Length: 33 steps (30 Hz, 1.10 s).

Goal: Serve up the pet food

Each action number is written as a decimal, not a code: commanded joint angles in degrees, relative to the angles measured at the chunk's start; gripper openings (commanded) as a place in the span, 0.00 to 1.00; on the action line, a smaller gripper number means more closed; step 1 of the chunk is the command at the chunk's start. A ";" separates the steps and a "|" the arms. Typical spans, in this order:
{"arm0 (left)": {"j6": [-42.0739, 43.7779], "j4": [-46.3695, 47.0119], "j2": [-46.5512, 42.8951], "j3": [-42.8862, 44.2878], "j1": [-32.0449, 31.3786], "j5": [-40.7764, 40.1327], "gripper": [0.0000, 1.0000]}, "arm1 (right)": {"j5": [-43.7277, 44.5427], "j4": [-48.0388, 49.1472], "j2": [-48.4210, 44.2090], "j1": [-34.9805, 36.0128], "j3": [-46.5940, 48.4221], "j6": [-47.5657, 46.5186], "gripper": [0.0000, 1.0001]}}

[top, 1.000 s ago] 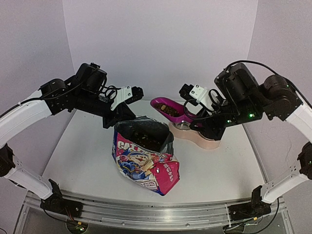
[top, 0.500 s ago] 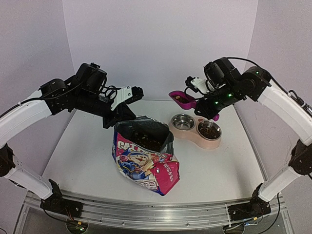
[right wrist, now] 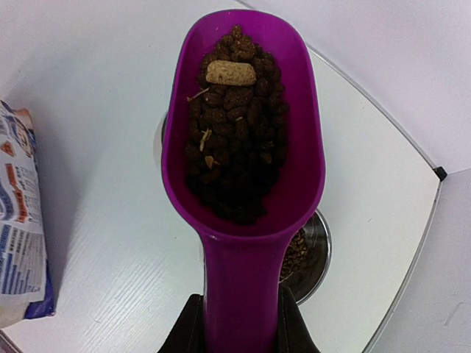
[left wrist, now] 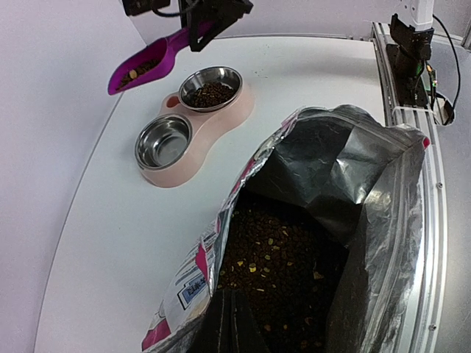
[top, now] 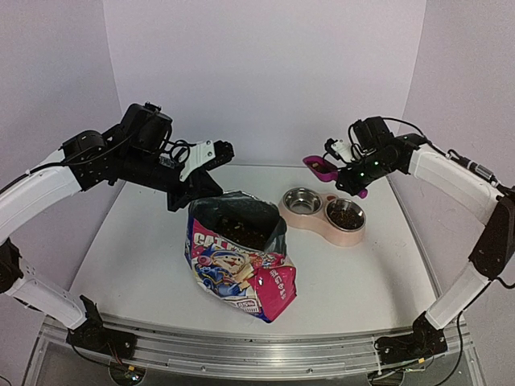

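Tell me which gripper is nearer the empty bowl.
Right: the right gripper holds the scoop above and behind the bowls; left gripper is at the pouch rim, farther away.

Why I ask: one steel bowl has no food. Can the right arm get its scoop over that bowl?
Probably yes. The right gripper, shut on the loaded magenta scoop, hangs just beyond the bowl of kibble, with nothing between the scoop and the empty bowl; the pouch sits off to the side.
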 commanded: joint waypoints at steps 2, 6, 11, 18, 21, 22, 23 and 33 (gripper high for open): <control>-0.42 1.89 -1.23 0.01 0.18 -0.90 0.00 | -0.22 7.31 3.51 -1.28 -2.32 -6.72 0.00; -0.38 1.94 -0.01 0.95 0.14 -0.58 0.00 | 0.96 7.72 7.07 -1.28 -2.55 -9.20 0.00; -0.14 1.72 0.62 1.45 0.18 -0.55 0.00 | 5.12 7.81 9.92 -1.26 -2.80 -13.12 0.00; -0.02 1.71 0.92 1.98 0.22 -0.65 0.00 | 10.28 6.85 14.19 -0.18 -0.86 -17.80 0.00; 0.12 1.74 0.88 2.09 0.27 -0.79 0.00 | 13.10 5.83 15.89 0.75 -1.07 -20.02 0.00; 0.24 1.75 0.94 2.19 0.29 -0.85 0.00 | 13.81 5.77 16.48 0.91 -0.98 -20.47 0.00; 0.34 1.77 0.96 2.26 0.34 -0.86 0.00 | 14.47 5.80 16.95 1.03 -0.76 -20.70 0.00; 0.68 2.00 1.18 2.63 0.67 -0.71 0.00 | 23.02 5.81 19.94 5.43 1.81 -23.81 0.00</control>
